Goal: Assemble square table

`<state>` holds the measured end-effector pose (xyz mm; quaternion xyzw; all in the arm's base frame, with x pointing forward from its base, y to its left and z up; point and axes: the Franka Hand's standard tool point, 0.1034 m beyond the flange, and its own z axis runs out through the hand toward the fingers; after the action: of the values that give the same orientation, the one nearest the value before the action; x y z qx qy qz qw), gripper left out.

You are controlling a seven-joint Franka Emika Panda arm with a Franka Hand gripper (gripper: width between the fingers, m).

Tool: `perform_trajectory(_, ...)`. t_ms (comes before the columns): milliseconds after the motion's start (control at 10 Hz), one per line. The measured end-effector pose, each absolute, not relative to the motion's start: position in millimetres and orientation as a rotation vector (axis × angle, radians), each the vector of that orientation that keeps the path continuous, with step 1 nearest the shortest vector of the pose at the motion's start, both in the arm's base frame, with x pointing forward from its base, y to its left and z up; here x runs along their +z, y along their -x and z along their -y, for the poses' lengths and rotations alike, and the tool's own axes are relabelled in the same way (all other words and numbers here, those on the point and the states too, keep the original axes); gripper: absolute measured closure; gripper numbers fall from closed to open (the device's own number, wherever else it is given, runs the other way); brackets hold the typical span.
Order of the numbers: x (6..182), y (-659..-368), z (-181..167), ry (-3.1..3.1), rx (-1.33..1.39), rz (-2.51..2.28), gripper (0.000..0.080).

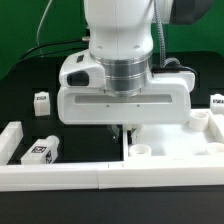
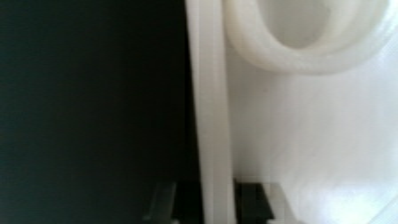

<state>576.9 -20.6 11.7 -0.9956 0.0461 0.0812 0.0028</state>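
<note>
Square table slab [image 1: 185, 140] sat lower right in the exterior frame on the black surface [image 1: 30, 85]. It looked rigid, light and slick. End effector [image 1: 122, 131] was clenched on its raised rim [image 2: 214, 110], a sensible hold, just beside a corner socket [image 2: 294, 45].

you get only a blurred slice of the square table [image 2: 302, 130] from the wrist; its corner socket [image 2: 258, 45] runs off frame.

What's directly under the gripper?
The square table slab's raised rim, pinched in the shut gripper; a corner socket alongside. Whatever lies beneath the rim is covered.
</note>
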Motion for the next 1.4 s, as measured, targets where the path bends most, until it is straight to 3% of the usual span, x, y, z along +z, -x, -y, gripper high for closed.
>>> perform_trajectory(100,11.6,-576.9,20.6,3.122,0.255,-0.145,0.0753)
perform_trajectory(300,11.5,-576.9,20.6,3.122,0.255,-0.145,0.0438)
perform_trajectory(400,13.2,-575.8,19.7,3.12,0.268,-0.149,0.0438)
perform_trajectory(500,26.9,-568.3,14.1,3.1,0.341,-0.15,0.0242)
perform_trajectory(600,42.6,-561.1,8.8,3.08,0.406,-0.15,0.0178)
perform_trajectory(800,59.8,-556.7,-18.4,3.114,0.416,-0.164,0.0154)
perform_trajectory(1200,52.0,-553.9,-25.7,3.168,0.421,-0.088,0.015)
perform_trajectory(1400,67.2,-543.0,-66.0,3.16,0.455,-0.163,0.015)
